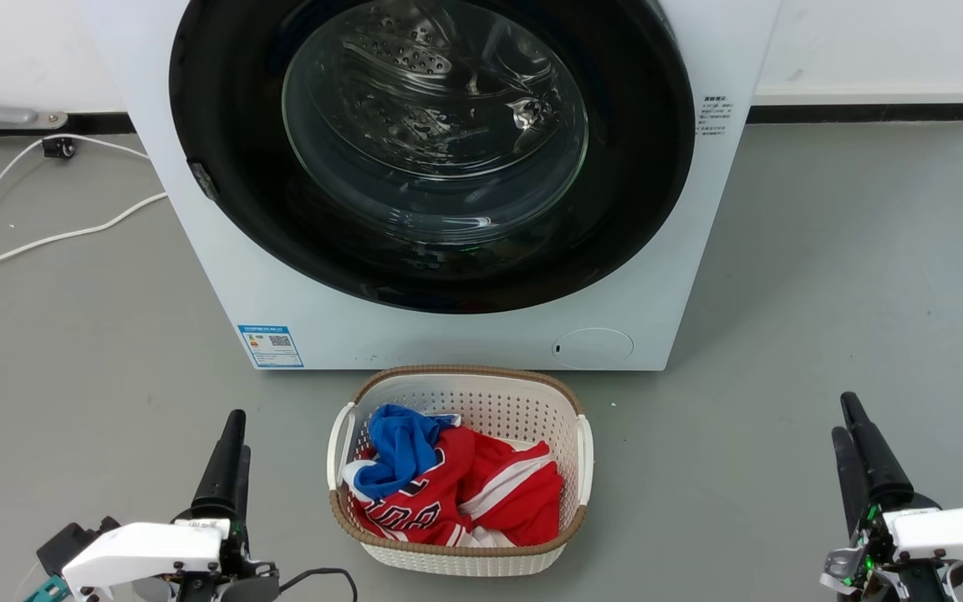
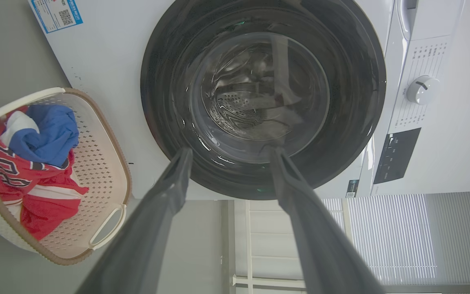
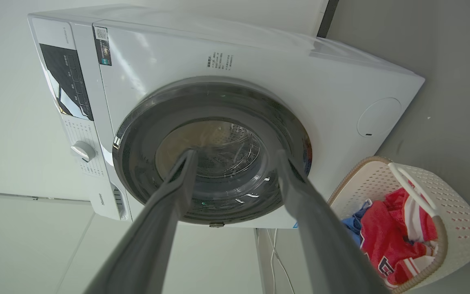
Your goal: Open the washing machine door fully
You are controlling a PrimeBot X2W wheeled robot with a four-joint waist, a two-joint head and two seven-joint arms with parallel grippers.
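The left hand (image 1: 239,433) is at the lower left of the head view, its two long dark fingers (image 2: 171,192) pointing forward and spread well apart. The right hand (image 1: 843,415) is at the lower right, its fingers (image 3: 180,183) parted just as widely. From the head, each pair of fingers lines up almost one over the other, so both hands are turned on edge. A pale forearm (image 1: 143,548) trails behind the left wrist and another (image 1: 950,527) behind the right.

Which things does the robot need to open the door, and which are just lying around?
For the job: washing machine door, washing machine, left gripper and right gripper, both open.

Just lying about: laundry basket, red jersey, blue garment, white cable on the floor.
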